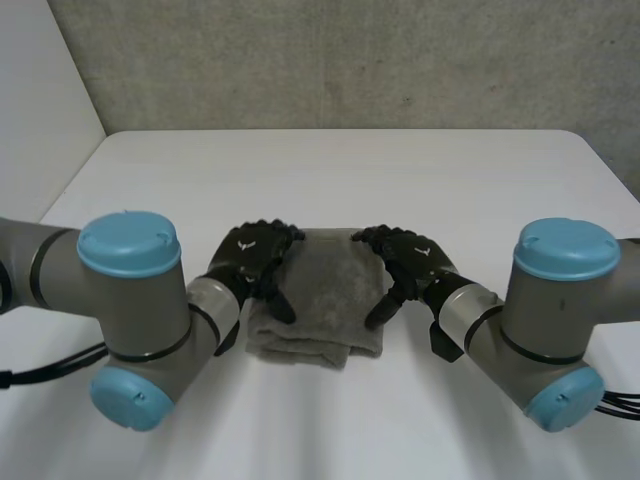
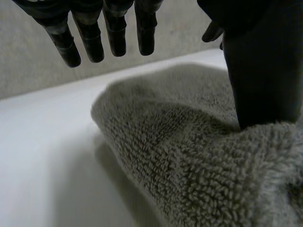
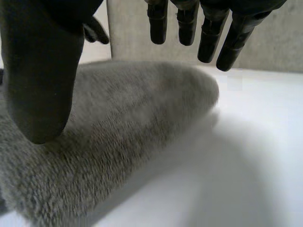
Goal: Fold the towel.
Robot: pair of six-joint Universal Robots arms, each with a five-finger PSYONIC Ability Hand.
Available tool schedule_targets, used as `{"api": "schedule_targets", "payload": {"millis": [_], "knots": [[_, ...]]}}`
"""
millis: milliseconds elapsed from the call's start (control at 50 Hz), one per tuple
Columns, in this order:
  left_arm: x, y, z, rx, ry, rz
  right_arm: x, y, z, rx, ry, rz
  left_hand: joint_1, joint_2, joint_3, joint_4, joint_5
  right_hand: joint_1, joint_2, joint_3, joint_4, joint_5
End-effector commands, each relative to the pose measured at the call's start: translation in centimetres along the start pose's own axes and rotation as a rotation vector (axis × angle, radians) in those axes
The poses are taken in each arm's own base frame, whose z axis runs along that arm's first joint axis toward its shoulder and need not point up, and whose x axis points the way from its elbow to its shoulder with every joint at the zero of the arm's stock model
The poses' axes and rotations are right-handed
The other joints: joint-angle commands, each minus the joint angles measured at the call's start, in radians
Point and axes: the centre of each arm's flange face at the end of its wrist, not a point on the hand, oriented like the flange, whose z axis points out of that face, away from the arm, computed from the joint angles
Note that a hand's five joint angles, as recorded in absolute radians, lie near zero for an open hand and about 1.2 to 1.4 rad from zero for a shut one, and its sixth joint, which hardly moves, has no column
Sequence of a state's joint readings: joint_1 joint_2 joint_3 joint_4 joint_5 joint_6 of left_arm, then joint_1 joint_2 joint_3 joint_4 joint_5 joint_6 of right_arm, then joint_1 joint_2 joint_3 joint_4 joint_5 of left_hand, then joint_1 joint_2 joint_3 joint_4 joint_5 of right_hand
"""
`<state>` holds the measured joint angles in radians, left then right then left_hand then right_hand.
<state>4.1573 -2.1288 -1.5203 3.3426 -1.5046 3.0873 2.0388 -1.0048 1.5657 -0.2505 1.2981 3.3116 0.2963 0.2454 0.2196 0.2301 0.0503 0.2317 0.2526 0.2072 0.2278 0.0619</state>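
On the table (image 1: pixel 330 170), the left robot hand (image 1: pixel 250 260) and right robot hand (image 1: pixel 410 258) flank the folded grey towel (image 1: pixel 325 290), fingers spread apart above it, thumbs resting on its edges.

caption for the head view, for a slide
Both open, left hand and right hand rest thumbs on a folded grey towel on the table.

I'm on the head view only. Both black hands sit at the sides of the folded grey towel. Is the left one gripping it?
Observer: No. Its wrist view shows the left hand with straight fingers hanging above the grey terry towel. Only the thumb presses into the pile.
Operator: And the right?
Observer: No grip there either. The right hand has its thumb tip down at the towel, and its fingers are straight and clear of the cloth.
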Motion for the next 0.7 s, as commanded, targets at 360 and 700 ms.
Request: {"api": "schedule_targets", "payload": {"millis": [360,700], "knots": [[-0.6,-1.6,-0.3,0.041,-0.026,-0.004,-0.7,-2.3,-0.7,0.023,0.066,-0.119,-0.112,-0.061,-0.045,-0.056,-0.041,-0.057,-0.078,-0.033,-0.053,-0.062],[-2.4,-12.1,-5.3,0.221,-0.254,-0.028,1.0,-13.8,-6.3,0.284,0.272,-0.275,-0.115,-0.064,-0.045,-0.056,-0.044,-0.057,-0.078,-0.033,-0.053,-0.062]]}}
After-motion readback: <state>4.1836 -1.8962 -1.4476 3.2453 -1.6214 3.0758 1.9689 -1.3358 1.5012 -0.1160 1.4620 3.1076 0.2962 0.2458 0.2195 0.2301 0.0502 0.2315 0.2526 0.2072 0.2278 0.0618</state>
